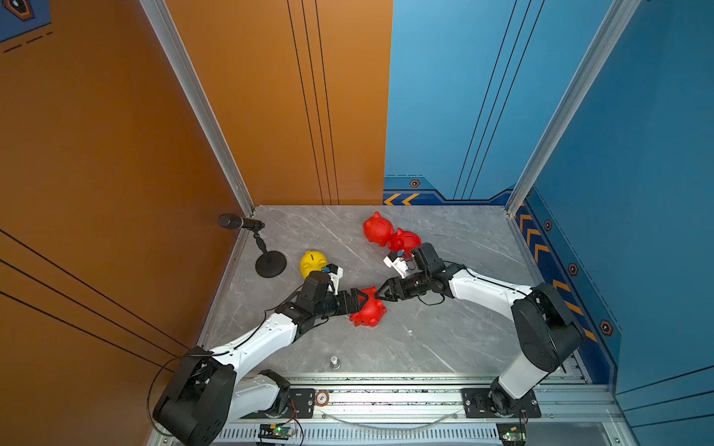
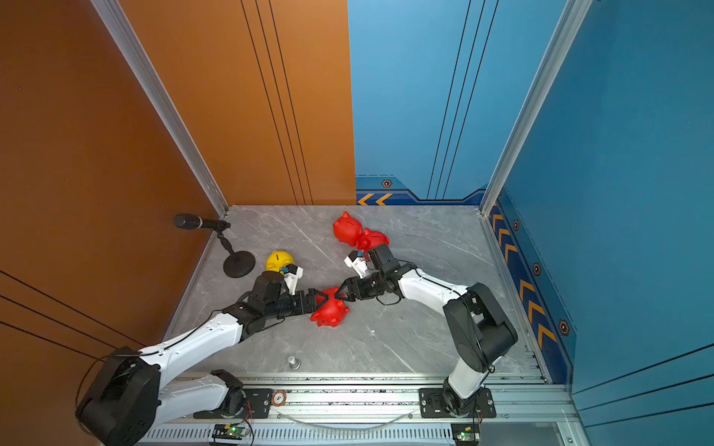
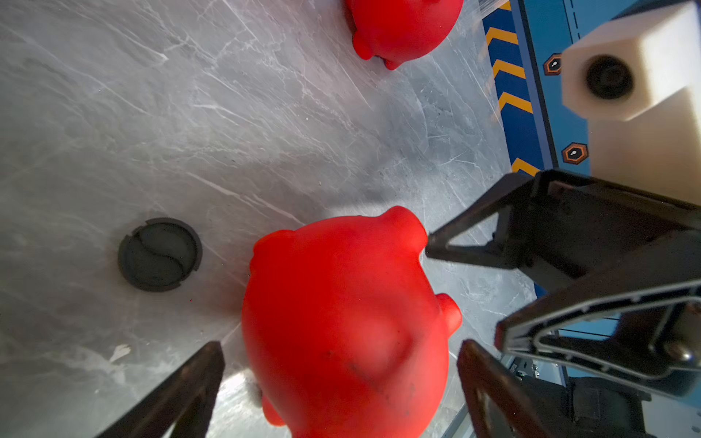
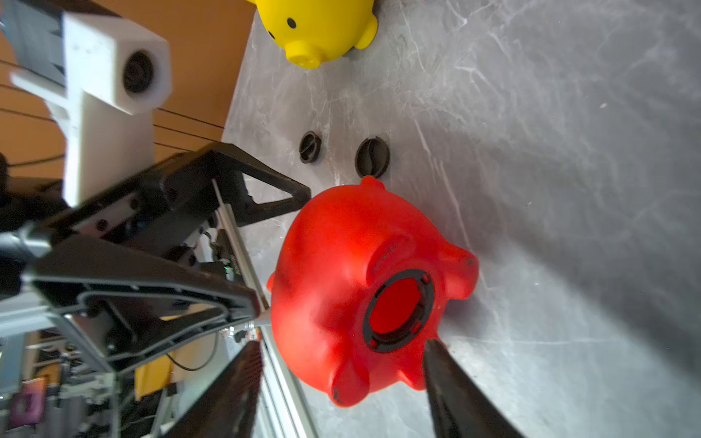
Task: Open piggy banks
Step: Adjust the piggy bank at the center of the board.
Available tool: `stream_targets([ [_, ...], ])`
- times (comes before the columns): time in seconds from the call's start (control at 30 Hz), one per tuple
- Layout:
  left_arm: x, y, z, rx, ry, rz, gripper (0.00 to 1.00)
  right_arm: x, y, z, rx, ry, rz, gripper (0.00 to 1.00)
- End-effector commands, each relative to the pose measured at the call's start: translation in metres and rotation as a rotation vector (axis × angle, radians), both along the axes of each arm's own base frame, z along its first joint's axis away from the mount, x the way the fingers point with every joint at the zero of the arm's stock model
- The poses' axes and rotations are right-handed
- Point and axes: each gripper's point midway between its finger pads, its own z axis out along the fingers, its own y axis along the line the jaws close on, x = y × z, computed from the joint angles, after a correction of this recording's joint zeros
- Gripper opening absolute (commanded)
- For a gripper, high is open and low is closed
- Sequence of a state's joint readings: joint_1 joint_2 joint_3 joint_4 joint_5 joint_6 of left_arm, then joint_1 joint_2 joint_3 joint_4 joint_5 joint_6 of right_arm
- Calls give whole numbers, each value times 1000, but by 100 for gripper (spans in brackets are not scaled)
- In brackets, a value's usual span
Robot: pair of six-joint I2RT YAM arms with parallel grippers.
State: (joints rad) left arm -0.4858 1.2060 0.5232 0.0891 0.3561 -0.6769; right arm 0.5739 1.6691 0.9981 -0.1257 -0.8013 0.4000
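Bare table [image 1: 456,332] lay open at the near right. The red piggy bank [image 1: 371,313] lay on its side mid-table, well off every edge. My left gripper [image 1: 362,302] stood spread around its back, and I could not tell whether it pressed. My right gripper [image 1: 378,294] was spread, one tip beside the belly opening [image 4: 398,309], which was unplugged and red inside. Two black plugs [image 4: 372,157] lay between it and the yellow piggy bank [image 4: 322,22].

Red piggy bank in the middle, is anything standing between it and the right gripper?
Nothing visible stands between them. The right gripper, jaws open, sits at the underside of the red piggy bank, whose plug hole is already uncovered. The left gripper straddles it from the opposite side; two black plugs lie clear of it.
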Motion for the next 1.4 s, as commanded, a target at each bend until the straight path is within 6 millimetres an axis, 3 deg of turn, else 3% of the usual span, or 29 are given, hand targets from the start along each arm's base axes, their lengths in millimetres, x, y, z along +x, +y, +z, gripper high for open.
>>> stream_targets([
  [0.0, 4, -8, 3, -43, -22, -5, 98, -4, 10, 18, 112, 3, 9, 54],
  [0.17, 8, -9, -5, -47, -9, 11, 98, -14, 14, 12, 146, 29, 17, 47],
  [0.7, 17, -24, -15, -90, 14, -3, 98, -39, 32, -5, 186, 51, 33, 51],
  [1.07, 20, -27, -18, -108, 17, 8, 98, -32, 46, -25, 229, 84, -8, 55],
  [1.1, 21, -26, -19, -110, 17, 12, 98, -42, 54, -26, 231, 89, 17, 55],
  [1.37, 27, -23, -8, -133, -8, 23, 98, -41, 59, -55, 241, 142, -17, 58],
])
